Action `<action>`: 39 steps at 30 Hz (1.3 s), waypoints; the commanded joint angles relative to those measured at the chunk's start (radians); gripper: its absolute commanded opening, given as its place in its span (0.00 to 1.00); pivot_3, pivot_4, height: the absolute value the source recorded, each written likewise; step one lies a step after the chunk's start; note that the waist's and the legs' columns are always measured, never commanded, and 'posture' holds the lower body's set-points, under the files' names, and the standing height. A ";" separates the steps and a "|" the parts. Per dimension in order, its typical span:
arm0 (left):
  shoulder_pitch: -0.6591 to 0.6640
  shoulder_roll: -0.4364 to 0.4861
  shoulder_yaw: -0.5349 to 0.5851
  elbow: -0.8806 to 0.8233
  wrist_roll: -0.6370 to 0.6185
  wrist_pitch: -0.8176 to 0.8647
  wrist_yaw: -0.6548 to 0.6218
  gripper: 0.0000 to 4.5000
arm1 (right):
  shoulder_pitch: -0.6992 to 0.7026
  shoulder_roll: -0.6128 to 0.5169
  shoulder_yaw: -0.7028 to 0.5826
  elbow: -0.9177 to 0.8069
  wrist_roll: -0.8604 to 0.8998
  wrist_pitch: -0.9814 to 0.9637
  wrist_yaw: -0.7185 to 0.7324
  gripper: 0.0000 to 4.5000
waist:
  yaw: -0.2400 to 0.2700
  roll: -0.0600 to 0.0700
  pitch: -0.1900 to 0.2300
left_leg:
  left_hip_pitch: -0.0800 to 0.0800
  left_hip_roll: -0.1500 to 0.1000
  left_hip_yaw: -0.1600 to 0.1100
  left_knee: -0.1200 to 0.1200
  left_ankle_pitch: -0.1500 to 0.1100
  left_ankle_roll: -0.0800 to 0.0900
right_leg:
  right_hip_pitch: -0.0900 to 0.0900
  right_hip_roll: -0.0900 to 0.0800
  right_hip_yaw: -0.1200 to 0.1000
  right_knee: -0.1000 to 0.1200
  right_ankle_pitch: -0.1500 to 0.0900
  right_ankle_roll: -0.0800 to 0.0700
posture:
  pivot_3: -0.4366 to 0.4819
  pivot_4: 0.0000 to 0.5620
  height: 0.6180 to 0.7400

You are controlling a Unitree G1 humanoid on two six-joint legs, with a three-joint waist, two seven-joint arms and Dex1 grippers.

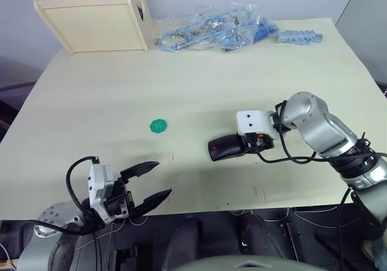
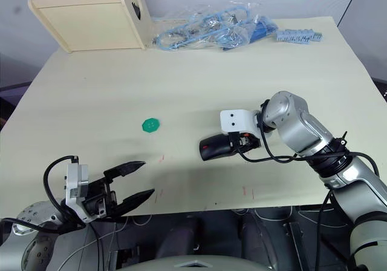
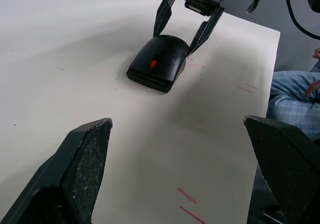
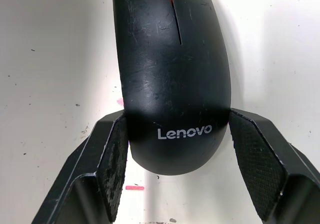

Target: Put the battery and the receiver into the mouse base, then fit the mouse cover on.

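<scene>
On the pale bench (image 1: 199, 89), the right claw (image 4: 175, 161) reaches in low, its fingers spread, straddling the rear of the assembled mouse; the mouse cover (image 4: 172, 69) reads "Lenovo". The left claw (image 1: 151, 183) hovers released near the bench's front edge.

Bright even light, soft shadows

And there's one word to read: "Lenovo" in white letters on the rear of the mouse cover (image 4: 172, 79), and no other print legible
</scene>
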 commanded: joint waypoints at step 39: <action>-0.007 0.006 0.007 -0.031 -0.010 -0.017 0.005 1.00 | -0.021 0.016 -0.074 -0.051 0.076 0.020 0.019 0.94 | 0.000 0.000 0.000 | 0.000 0.000 0.000 0.000 0.000 0.000 | 0.000 0.000 0.000 0.000 0.000 0.000 | 0.48 0.27 1.00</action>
